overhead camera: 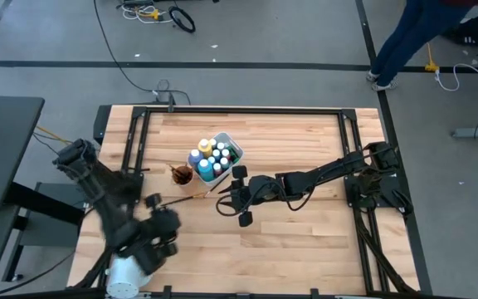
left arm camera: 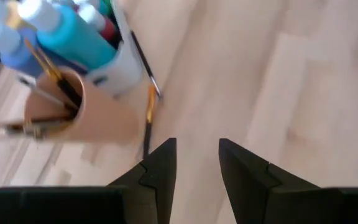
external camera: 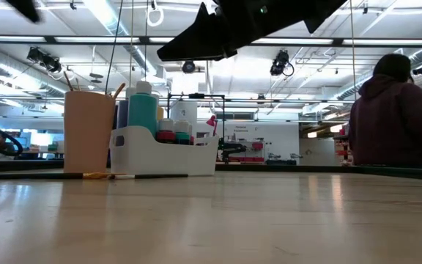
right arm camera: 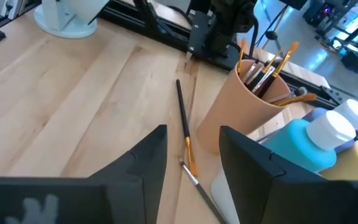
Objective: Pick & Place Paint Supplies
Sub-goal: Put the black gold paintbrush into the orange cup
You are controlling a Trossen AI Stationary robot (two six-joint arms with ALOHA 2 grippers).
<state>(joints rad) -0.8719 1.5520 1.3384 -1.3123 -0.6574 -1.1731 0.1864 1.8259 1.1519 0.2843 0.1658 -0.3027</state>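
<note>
Paint bottles with white caps [overhead camera: 212,155] stand in a white tub [overhead camera: 232,146]; a teal one [external camera: 143,110] rises highest. A tan cup [overhead camera: 181,174] beside the tub holds several brushes [right arm camera: 263,68]. One dark-handled brush [overhead camera: 185,198] lies flat on the table in front of the cup. My right gripper [right arm camera: 193,155] is open, hovering just right of that brush [right arm camera: 183,118], fingers pointing toward the table's left. My left gripper [left arm camera: 197,168] is open above the table near the brush [left arm camera: 148,109] and cup [left arm camera: 73,115]. My left arm [overhead camera: 131,216] shows blurred.
A large white cylinder [overhead camera: 124,272] stands at the near left edge, also showing in the right wrist view [right arm camera: 67,15]. Bare wood [overhead camera: 305,241] spreads across the near and right parts of the table. A black frame [overhead camera: 239,110] borders the table. A person [external camera: 394,117] stands beyond the far side.
</note>
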